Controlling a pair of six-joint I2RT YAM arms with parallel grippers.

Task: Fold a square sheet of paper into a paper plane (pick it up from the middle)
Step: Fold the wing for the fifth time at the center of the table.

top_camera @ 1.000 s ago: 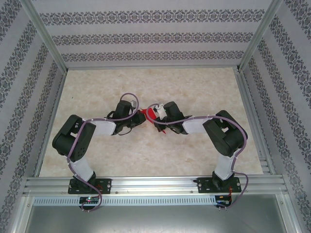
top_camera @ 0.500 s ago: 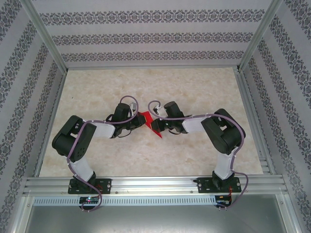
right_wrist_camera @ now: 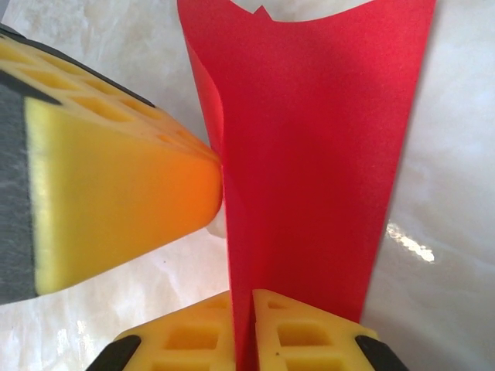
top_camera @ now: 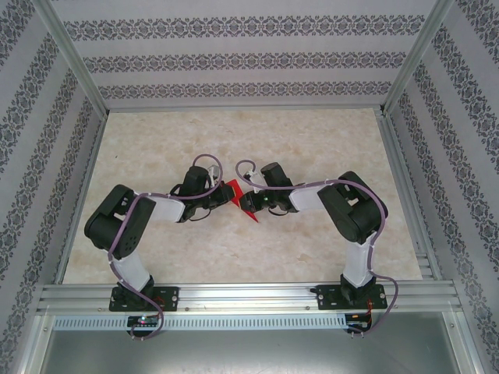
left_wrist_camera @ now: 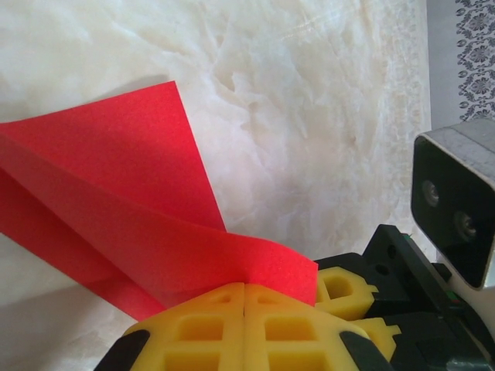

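Note:
The red sheet of paper [top_camera: 231, 192] is folded with a crease and hangs between both grippers over the middle of the table. In the left wrist view the paper [left_wrist_camera: 116, 178] fans out left from my left gripper [left_wrist_camera: 244, 287], whose yellow fingers are pressed together on its edge. My left gripper [top_camera: 221, 195] and right gripper [top_camera: 245, 202] almost touch. In the right wrist view the paper [right_wrist_camera: 309, 154] rises as a tall strip from my right gripper [right_wrist_camera: 252, 309], its jaws a thin slit apart with paper filling the slit. The left gripper's finger [right_wrist_camera: 116, 193] touches the strip's left edge.
The marble-patterned table [top_camera: 312, 132] is ringed by an aluminium frame [top_camera: 234, 296] and patterned walls. The right arm's wrist camera [left_wrist_camera: 456, 209] and its yellow finger [left_wrist_camera: 344, 290] sit close beside my left gripper.
The right arm has swung its elbow inward and turned its wrist. The paper's lower tip now points down toward the near edge. The left arm has hardly moved.

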